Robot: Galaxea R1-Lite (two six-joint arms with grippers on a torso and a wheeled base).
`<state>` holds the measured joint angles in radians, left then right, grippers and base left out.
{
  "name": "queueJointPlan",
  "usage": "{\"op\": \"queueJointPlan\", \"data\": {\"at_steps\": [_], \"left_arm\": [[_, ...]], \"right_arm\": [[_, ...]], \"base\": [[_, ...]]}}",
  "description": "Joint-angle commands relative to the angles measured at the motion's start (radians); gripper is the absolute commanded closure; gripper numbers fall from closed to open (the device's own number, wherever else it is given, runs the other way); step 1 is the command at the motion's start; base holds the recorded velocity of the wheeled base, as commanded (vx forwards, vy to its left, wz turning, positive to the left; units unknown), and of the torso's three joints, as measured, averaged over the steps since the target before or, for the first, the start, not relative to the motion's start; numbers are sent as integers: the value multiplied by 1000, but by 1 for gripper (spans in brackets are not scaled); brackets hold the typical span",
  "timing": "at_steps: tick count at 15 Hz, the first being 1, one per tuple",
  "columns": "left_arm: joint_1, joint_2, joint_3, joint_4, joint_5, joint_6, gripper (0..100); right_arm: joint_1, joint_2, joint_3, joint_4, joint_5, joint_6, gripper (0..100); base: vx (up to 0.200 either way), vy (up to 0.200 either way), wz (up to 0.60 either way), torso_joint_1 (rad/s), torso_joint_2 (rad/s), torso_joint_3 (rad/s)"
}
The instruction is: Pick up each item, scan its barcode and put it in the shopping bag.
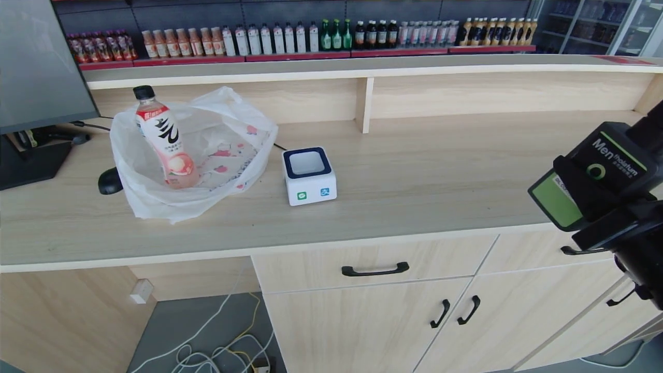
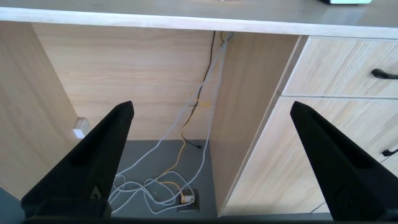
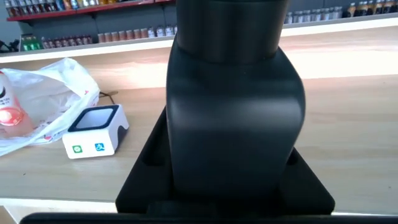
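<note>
Left wrist view, left gripper [image 2: 210, 109]: jaws wide, nothing between them. It sits low, in front of the open gap under the counter.
Cables [image 2: 180, 155]: white and yellow ones, tangled on the floor inside that gap.
Right gripper [image 1: 603, 204]: clamped on the black bottle [image 1: 595, 173], out at the right end near the counter's front edge.
Black bottle: tilted, green label end pointing down-left, not touching the counter. It's well apart from the scanner and the bag.
Cabinet [image 1: 362, 311]: light wood drawers and doors with black handles, below the counter.
Counter [image 1: 414, 171]: light wood, and the rest of the stuff sits on it.
Scanner [image 1: 309, 176]: small white box with a dark blue rim on top, about mid-counter, just beside the bag.
Bag [image 1: 155, 202]: white plastic, mouth open, on the left part of the counter.
Drink bottle [image 1: 166, 140]: peach-coloured with a black cap, leaning inside the bag.
Mouse [image 1: 110, 181]: black, touching the bag's left side.
Monitor [image 1: 41, 62]: far left, dark screen.
Shelf [image 1: 311, 54]: red-edged, behind the counter, holding a long row of bottles.
</note>
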<state>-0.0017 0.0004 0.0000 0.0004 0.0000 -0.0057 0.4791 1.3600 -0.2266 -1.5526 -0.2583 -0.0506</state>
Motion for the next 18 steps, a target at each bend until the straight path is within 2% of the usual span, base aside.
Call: {"op": "queueJointPlan", "data": {"at_steps": [1, 12, 16, 18], "left_arm": [[2, 0, 0, 0, 0, 0, 0], [2, 0, 0, 0, 0, 0, 0], [2, 0, 0, 0, 0, 3, 0], [2, 0, 0, 0, 0, 3, 0]], "right_arm": [[-1, 16, -7, 0, -1, 0, 100], [-1, 139, -94, 0, 1, -5, 100], [-1, 148, -132, -1, 74, -44, 100], [-1, 189, -177, -3, 76, -44, 100]], "base": [[0, 200, 0, 2, 2, -2], [0, 200, 0, 1, 3, 4], [0, 0, 0, 0, 0, 0], [0, 0, 0, 0, 0, 0]]}}
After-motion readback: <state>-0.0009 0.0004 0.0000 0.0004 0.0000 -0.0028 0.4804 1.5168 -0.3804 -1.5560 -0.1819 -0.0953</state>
